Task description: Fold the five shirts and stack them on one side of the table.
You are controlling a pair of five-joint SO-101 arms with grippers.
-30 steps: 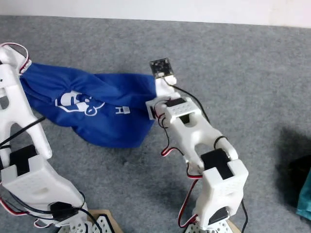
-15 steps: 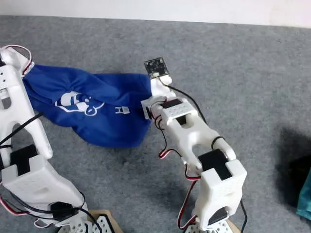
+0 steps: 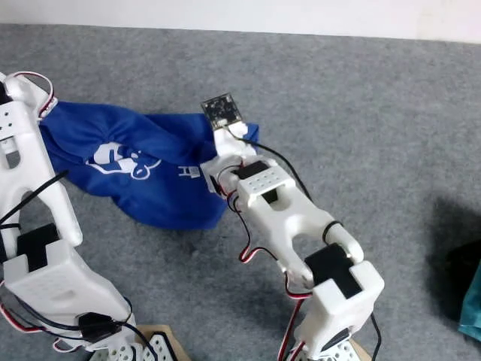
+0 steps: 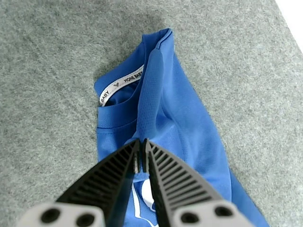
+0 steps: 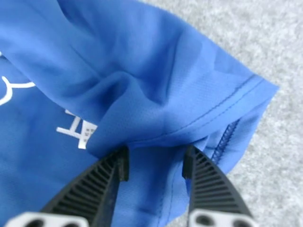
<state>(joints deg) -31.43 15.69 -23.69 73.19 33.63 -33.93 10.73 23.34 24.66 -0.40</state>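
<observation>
- Left claw [image 4: 142,141] was pinched together on a raised ridge of the blue shirt [image 4: 189,109], with the collar and its white neck label [image 4: 120,82] lying just beyond the tips.
- Right claw [image 5: 155,163] stood apart, its fingers straddling a bunched fold at the hem end of the shirt. Cloth ran between them, but they had not closed on it.
- Between the two claws the shirt lay rumpled on the grey desk [image 3: 376,98], print side up, with the collar end at the left claw and the hem end under the right claw.
- Judged as a step, this was an early stage of folding: the garment was gripped at one end only and was neither flat nor doubled over.
- Next, by my reading, the right claw needed to close on that hem fold so both ends could be lifted and drawn taut — a shallow pinch would likely let the hem slip out.
- Well off to the far side of the right claw lay a teal cloth [image 3: 472,304] — possibly another shirt.
</observation>
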